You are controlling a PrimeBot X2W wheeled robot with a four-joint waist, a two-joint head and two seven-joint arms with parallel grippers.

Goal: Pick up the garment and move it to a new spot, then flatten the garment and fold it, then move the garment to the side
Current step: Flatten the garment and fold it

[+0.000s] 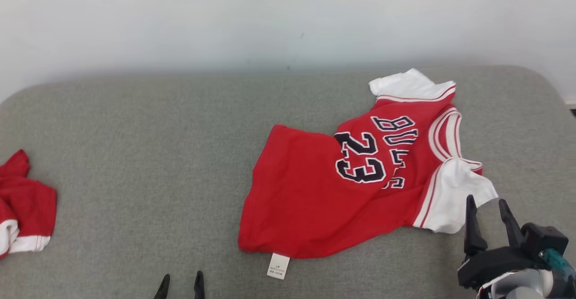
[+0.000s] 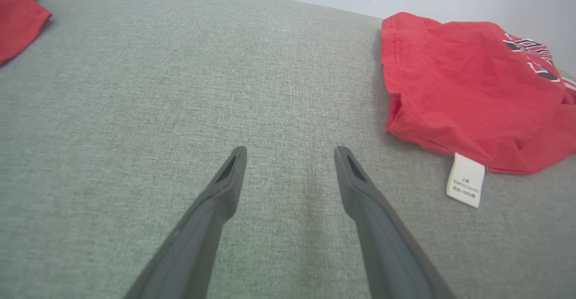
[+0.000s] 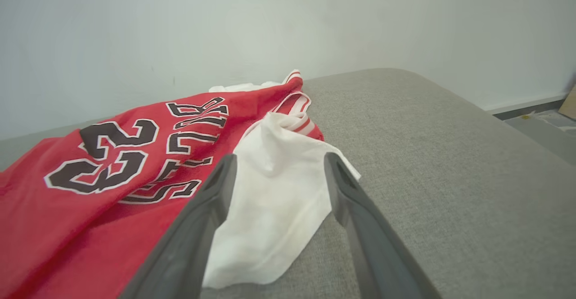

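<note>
One red cotton basketball jersey (image 1: 315, 191) (image 2: 472, 87) (image 3: 67, 222) with white sleeves and a black "23" lies spread out right of centre on a grey fabric-covered worktop (image 1: 135, 132). Its collar points right and its hem left, and a white care label (image 1: 278, 266) (image 2: 466, 180) sticks out at the near hem. The near white sleeve (image 1: 450, 191) (image 3: 270, 209) lies rumpled just ahead of the right gripper (image 1: 486, 201) (image 3: 280, 159), whose jaws stand wide apart and hold nothing. The left gripper (image 1: 182, 275) (image 2: 290, 150) hovers well apart from the jersey, jaws equally wide and empty. A second red-and-white garment (image 1: 24, 204) (image 2: 18, 11) lies bunched at the far left. A pale wall (image 1: 288, 15) rises behind.
</note>
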